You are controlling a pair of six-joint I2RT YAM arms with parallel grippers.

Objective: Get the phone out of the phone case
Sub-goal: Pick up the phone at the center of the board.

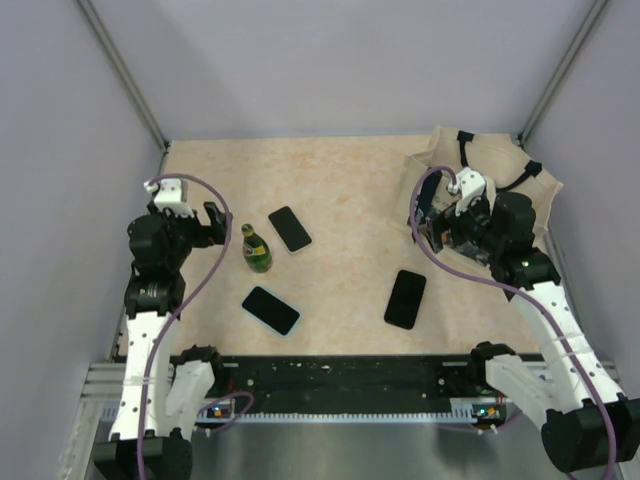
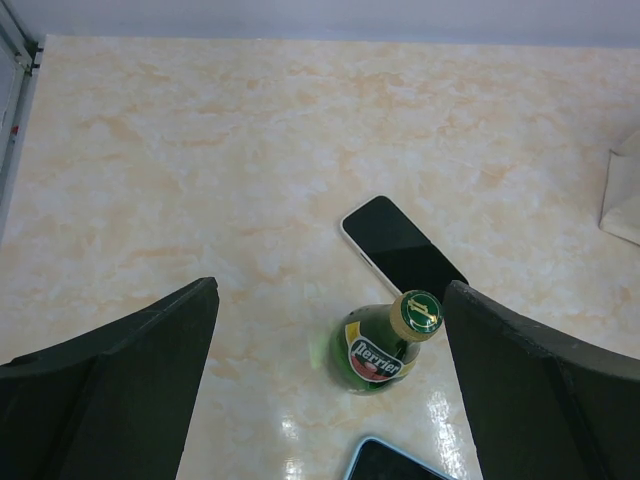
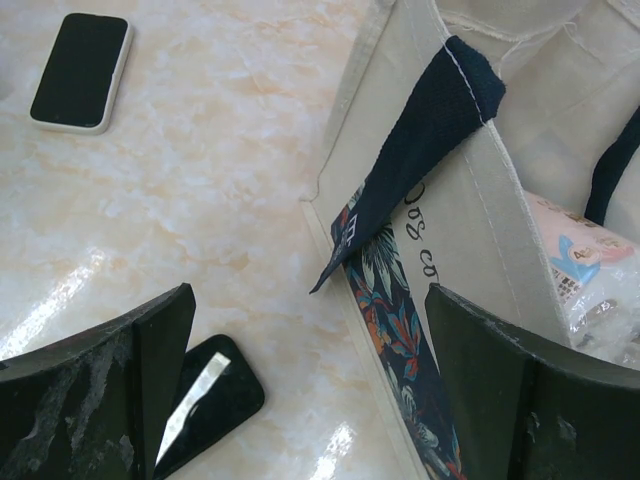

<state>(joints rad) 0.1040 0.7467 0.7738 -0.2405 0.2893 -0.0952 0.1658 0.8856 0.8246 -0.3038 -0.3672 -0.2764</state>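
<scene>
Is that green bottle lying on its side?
No, the green bottle stands upright on the table, its cap facing up.

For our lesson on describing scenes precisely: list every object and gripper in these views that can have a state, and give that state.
Green glass Perrier bottle: upright, cap on.
White-cased phone: flat, screen up and dark, in its case.
Light-blue-edged phone: flat, screen dark.
Black phone: flat, dark; case unclear.
Cream canvas tote bag: open, packet inside.
Left gripper: open, empty.
Right gripper: open, empty.
</scene>
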